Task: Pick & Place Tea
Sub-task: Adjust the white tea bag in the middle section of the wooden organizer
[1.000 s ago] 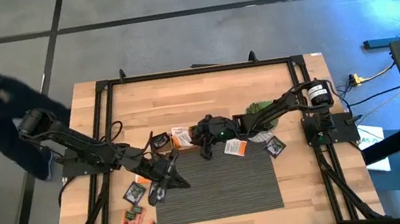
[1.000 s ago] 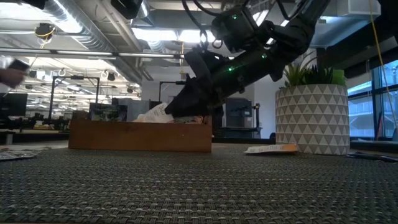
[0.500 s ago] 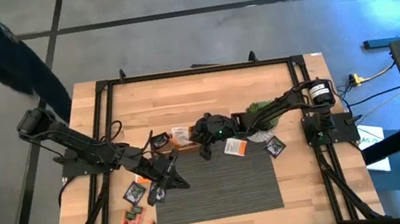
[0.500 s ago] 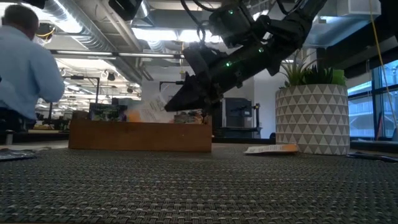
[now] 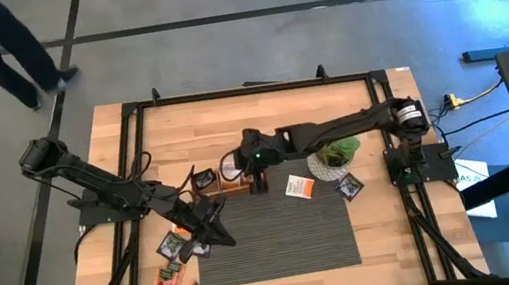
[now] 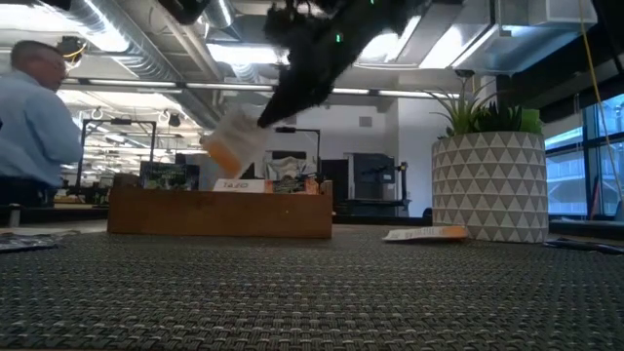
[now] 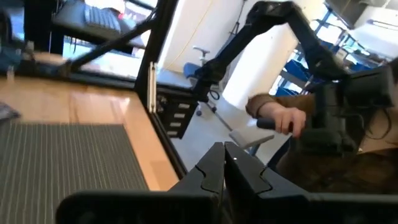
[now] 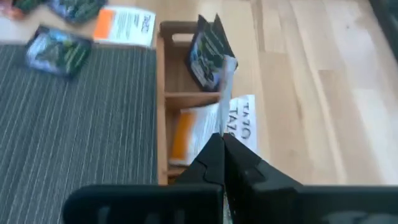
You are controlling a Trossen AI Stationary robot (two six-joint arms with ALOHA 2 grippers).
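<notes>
**One sachet in the air, over the tray**

One white-and-orange sachet (image 6: 234, 148) hangs from the right gripper (image 6: 265, 117), whose fingers are pinched together on its upper edge. It sits above the wooden tray (image 6: 219, 214), clear of the rim and tilted.

Risks, as we judge them:
- The pinch looks to catch only a corner. The sachet could swing or slip out and land outside the tray.
- A dark sachet (image 8: 208, 50) stands upright in one end compartment, and another white-and-orange one lies in the middle compartment. A drop onto either could leave the new sachet propped across a divider.
- The plant pot (image 6: 487, 185) stands just beside the tray, under the right arm, so a low sweep could nudge it.

The left gripper (image 5: 209, 232) waits well apart from the tray, over the woven mat (image 5: 280, 245), fingers pressed together on nothing we can see. Loose sachets (image 5: 175, 276) lie beyond it, farther from the tray.

The table (image 5: 262, 121) is pale wood in a black frame. Behind the tray we see an open office with strip lights and a person (image 6: 34, 117) passing.
</notes>
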